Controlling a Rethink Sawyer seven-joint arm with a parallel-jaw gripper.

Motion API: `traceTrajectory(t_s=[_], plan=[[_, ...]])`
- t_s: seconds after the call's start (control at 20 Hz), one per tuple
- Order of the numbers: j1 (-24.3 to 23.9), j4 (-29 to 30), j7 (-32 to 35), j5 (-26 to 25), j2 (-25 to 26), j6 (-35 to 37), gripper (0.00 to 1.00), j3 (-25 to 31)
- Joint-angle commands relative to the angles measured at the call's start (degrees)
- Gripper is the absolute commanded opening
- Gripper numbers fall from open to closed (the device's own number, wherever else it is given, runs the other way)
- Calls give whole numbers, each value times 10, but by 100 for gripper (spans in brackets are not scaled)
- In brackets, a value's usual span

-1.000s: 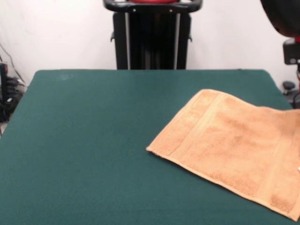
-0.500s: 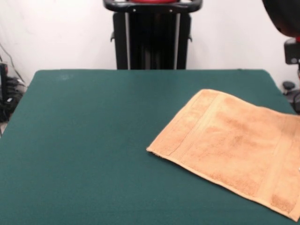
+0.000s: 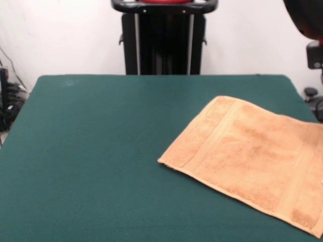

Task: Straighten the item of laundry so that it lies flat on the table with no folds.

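The orange-tan towel (image 3: 250, 156) lies spread on the right side of the dark green table (image 3: 91, 151) and looks flat. It is turned at an angle, with one woven border band near its left end and another near its right end. Its right part runs out of the picture. No tag shows. A black and red part of the arm (image 3: 308, 20) shows at the top right corner, above and behind the towel. The gripper itself is not in view.
The robot's black pedestal (image 3: 164, 40) stands behind the table's far edge at the middle. Cables and dark equipment (image 3: 7, 101) sit off the table's left side. More dark gear (image 3: 314, 98) sits off the far right corner.
The arm part at the top right has drawn slightly further right, out of the picture. The towel's far right edge has shifted slightly toward the front; the rest has not moved.
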Motion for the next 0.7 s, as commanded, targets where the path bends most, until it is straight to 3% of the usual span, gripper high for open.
traceTrajectory(t_s=[0.05, 0.45, 0.7], plan=[[-8, 26, -26, -20, -2, 57, 100, 53], [-82, 121, -74, -2, -111, 116, 100, 93], [-90, 122, -82, -20, -115, 144, 100, 84]])
